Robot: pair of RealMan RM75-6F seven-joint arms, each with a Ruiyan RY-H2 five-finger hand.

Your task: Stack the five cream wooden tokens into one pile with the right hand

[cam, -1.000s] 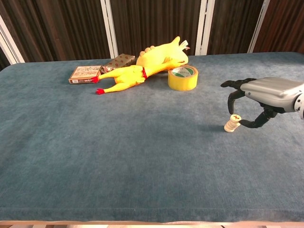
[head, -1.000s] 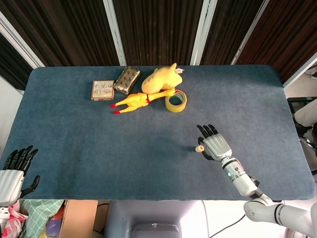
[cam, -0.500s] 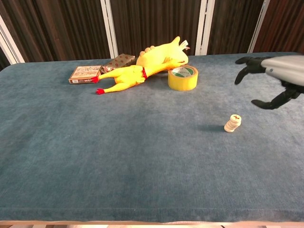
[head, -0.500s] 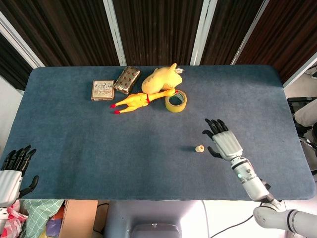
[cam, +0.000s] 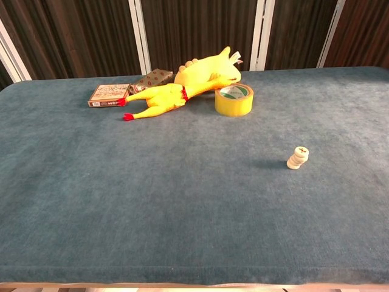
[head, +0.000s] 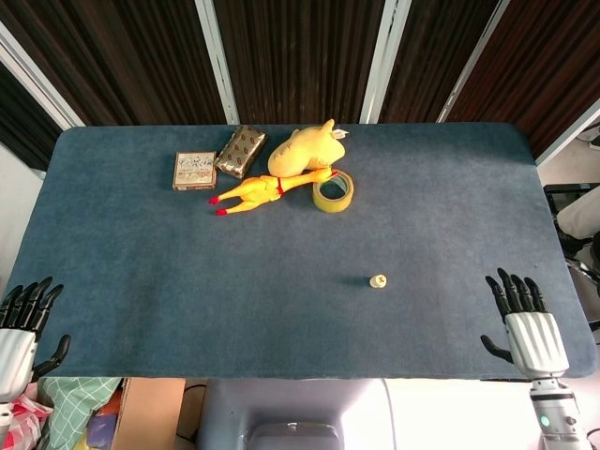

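The cream wooden tokens (head: 378, 280) stand in one small pile (cam: 297, 158) on the blue table, right of centre; the top one shows a cross mark and the pile leans slightly. My right hand (head: 529, 328) hovers at the table's near right edge, well away from the pile, fingers spread and holding nothing. My left hand (head: 19, 328) is at the near left corner, off the table, fingers apart and empty. Neither hand shows in the chest view.
At the back of the table lie a yellow rubber chicken (head: 262, 190), a yellow plush toy (head: 302, 150), a roll of yellow tape (head: 333, 191), a card box (head: 194, 170) and a patterned pouch (head: 241, 151).
My right hand has let go of the pile and drawn back right and toward the near edge, leaving the chest view. The left hand has risen slightly.
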